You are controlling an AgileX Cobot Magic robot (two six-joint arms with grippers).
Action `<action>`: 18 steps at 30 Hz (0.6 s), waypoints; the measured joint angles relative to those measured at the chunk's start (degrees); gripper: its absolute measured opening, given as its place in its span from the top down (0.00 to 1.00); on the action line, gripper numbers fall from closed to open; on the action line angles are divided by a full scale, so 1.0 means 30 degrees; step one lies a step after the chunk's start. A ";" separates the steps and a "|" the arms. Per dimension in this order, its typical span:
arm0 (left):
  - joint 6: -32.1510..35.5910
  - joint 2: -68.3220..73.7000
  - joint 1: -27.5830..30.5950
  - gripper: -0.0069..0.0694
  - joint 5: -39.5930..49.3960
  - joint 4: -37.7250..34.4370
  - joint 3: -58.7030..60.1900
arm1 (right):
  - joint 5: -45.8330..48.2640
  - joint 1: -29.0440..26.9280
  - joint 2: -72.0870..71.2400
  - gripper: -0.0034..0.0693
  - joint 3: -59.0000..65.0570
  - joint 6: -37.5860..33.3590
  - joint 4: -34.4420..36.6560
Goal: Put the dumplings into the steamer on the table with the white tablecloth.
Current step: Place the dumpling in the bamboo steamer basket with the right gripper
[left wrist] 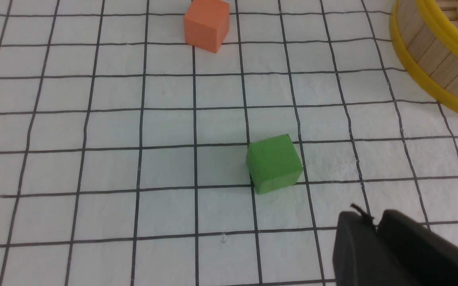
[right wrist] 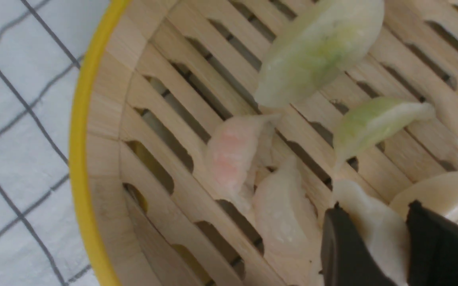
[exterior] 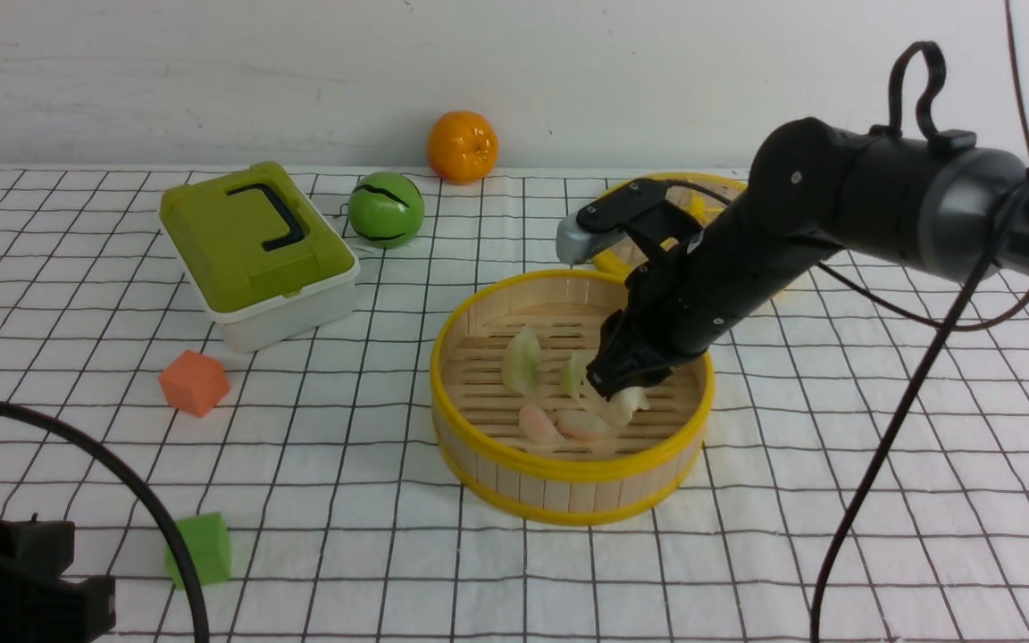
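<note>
Here, right fingers (right wrist: 344,254) tight around a whitish dumpling (right wrist: 378,228) inside the steamer (right wrist: 78,159); left fingers (left wrist: 356,250) together.

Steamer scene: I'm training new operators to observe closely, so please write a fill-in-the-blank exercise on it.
1. The right gripper reaches into the steamer, its jaws shut on a whitish ____.
2. The cube nearest the left gripper is ____.
3. The handle on the green-lidded box is ____.
Missing words: dumpling; green; black.
</note>
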 joint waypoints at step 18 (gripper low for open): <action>0.0015 0.0000 0.0000 0.80 0.0000 0.0000 0.0000 | 0.0215 0.0000 0.0413 0.67 0.0000 0.3042 -0.0507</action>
